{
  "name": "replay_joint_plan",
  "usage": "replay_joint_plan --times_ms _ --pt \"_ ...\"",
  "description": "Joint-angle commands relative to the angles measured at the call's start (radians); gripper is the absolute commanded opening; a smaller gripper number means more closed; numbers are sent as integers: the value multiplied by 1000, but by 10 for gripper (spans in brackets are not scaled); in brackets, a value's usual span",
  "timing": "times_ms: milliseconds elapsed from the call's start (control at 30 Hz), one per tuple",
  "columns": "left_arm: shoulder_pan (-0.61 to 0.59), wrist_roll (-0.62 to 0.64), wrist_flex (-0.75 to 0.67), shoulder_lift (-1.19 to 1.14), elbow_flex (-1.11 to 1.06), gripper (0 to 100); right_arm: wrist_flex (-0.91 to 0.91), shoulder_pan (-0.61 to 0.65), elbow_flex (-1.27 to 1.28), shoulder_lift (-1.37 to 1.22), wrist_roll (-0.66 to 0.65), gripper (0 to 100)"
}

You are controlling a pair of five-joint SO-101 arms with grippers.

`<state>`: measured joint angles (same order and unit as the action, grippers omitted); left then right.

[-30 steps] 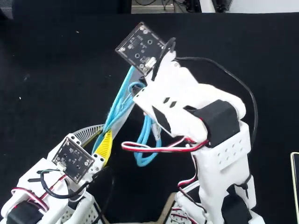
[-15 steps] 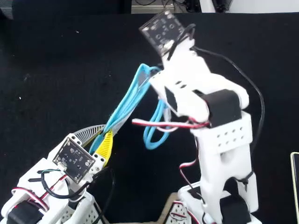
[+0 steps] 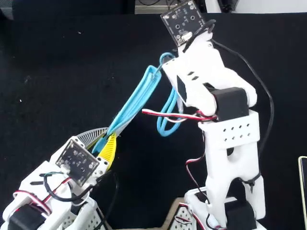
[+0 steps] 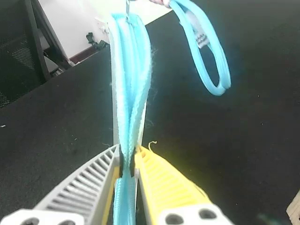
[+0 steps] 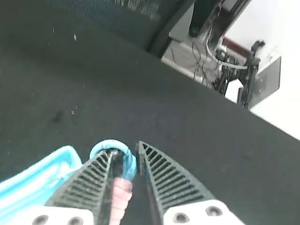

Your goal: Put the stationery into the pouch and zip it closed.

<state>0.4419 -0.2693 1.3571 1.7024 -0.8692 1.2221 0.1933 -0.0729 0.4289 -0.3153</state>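
A light-blue pouch hangs stretched in the air between the two arms. My left gripper, with one grey and one yellow finger, is shut on the pouch's near end. The flattened pouch runs away from it. At the far upper end, my right gripper is shut on the pouch's zipper pull, next to a small blue ring. A corner of the pouch shows beside its fingers. A blue strap loop dangles below the right arm. The pouch's contents are hidden.
Black cloth covers the whole table. A flat yellow-edged object lies at the right edge. Beyond the table's far edge are a mesh chair and cables. The right arm's white base stands at the front right.
My right arm has swung away toward the table's far side with the zipper end, drawing the pouch longer and tauter. The left gripper has held still on the near end.
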Motion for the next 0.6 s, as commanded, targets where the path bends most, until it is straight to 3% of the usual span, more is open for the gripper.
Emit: replay_joint_plan --times_ms 0,367,567 --pt "-4 0 12 -2 15 30 -77 -81 -12 2 6 11" --pt "4 2 -3 -2 15 30 -55 -55 79 15 8 11" --pt "-4 3 -12 0 16 41 -20 60 77 53 8 11"
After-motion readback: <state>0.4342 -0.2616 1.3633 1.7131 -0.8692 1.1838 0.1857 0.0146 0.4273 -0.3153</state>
